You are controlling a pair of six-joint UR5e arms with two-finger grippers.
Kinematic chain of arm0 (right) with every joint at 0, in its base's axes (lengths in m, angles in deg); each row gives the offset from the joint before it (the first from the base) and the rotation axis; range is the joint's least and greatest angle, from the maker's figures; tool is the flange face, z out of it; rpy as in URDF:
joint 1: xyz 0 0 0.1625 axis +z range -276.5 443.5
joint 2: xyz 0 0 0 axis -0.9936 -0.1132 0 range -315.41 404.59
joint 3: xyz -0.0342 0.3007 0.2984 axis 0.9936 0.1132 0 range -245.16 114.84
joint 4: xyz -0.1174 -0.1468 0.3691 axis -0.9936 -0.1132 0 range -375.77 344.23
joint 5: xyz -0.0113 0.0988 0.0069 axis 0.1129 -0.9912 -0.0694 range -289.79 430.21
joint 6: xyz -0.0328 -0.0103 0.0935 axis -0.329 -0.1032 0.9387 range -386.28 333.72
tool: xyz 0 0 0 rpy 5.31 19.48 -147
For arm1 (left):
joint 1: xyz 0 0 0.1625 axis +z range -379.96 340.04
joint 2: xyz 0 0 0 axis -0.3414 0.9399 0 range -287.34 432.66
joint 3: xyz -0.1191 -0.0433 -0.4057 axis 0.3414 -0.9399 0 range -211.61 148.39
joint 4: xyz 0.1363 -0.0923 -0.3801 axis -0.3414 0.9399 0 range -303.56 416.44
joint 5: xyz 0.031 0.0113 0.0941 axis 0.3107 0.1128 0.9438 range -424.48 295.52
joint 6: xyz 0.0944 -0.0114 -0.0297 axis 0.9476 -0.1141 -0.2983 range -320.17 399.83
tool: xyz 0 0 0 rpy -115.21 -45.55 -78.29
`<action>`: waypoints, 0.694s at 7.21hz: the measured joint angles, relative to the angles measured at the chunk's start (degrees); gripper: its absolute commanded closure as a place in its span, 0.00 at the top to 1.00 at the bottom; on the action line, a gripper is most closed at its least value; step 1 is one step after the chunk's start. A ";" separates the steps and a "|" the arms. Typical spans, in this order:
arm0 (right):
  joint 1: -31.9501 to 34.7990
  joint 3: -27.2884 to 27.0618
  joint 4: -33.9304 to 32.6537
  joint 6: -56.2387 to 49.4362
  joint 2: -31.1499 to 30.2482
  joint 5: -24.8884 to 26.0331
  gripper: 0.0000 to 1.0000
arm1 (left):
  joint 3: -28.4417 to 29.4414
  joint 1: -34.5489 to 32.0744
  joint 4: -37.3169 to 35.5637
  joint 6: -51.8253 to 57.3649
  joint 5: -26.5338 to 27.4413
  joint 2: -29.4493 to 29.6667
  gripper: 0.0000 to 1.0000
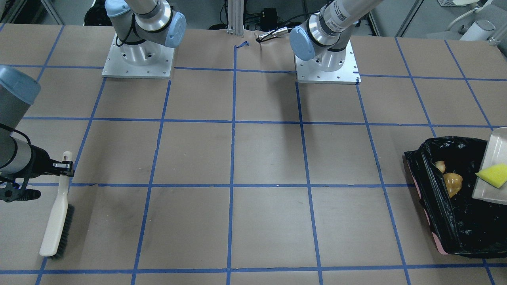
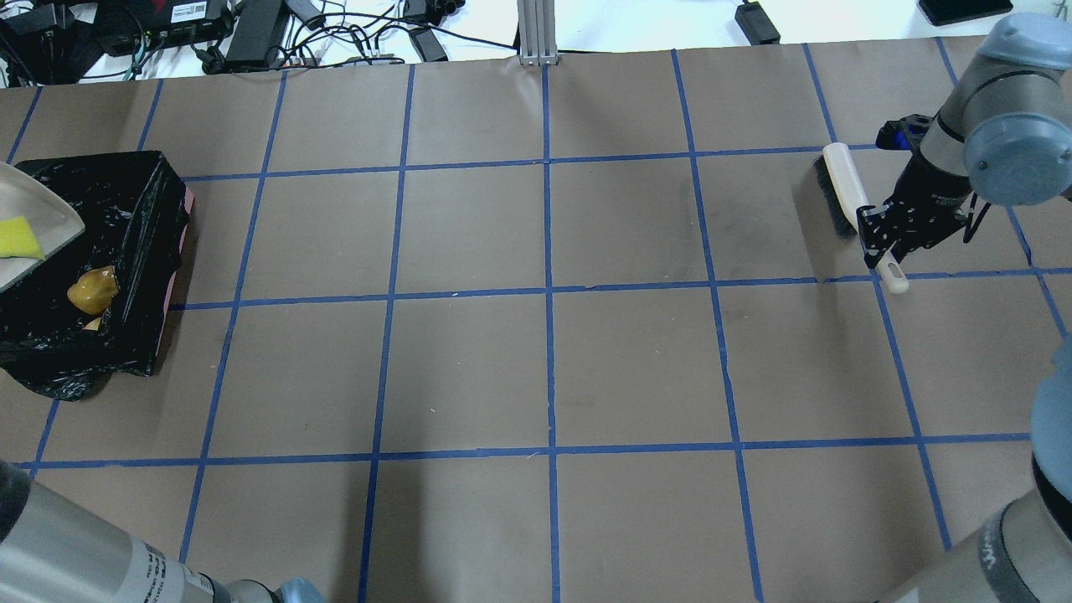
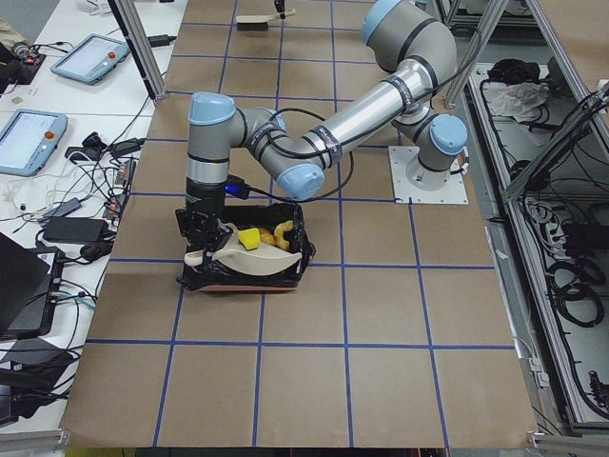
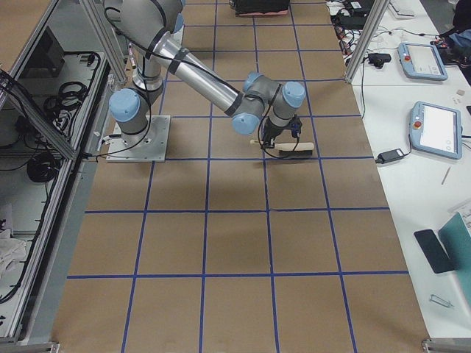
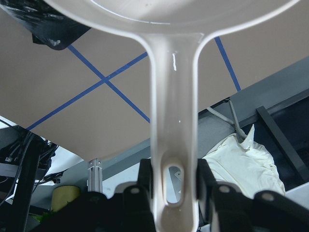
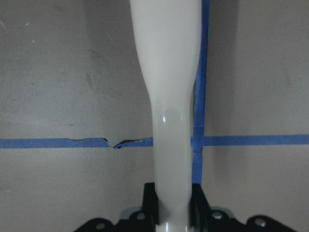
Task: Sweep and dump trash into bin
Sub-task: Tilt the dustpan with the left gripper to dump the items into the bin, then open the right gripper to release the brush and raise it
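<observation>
The bin (image 1: 435, 202), lined with black plastic with a pink edge, stands at the table's end on my left. In it lie the yellow-orange lump (image 1: 452, 183) and a pale peel slice (image 1: 440, 166). My left gripper (image 5: 175, 182) is shut on the handle of the beige dustpan (image 1: 497, 146), held tilted over the bin. The yellow sponge (image 1: 493, 175) lies on the pan near its lip. My right gripper (image 6: 173, 207) is shut on the handle of a cream brush (image 2: 842, 188), whose bristles rest on the table far from the bin.
The table is brown paper with a blue tape grid. Both arm bases (image 1: 138, 59) stand on plates at the robot's edge. Cables and power bricks (image 2: 251, 33) lie beyond the far edge.
</observation>
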 measured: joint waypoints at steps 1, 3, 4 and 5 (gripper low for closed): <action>0.00 0.00 0.00 0.12 0.02 0.04 0.43 | 0.05 -0.17 -1.20 1.14 0.22 -0.03 0.00; 0.00 0.00 0.23 0.24 0.05 0.06 0.54 | 0.11 -1.27 -4.34 2.92 1.97 -0.08 0.00; 0.00 0.00 0.31 0.26 0.02 0.06 0.58 | 0.13 -2.12 -5.59 3.18 3.58 -0.15 0.00; 0.00 0.00 0.34 0.27 0.00 0.06 0.72 | 0.14 -2.94 -6.53 3.30 5.20 -0.20 0.00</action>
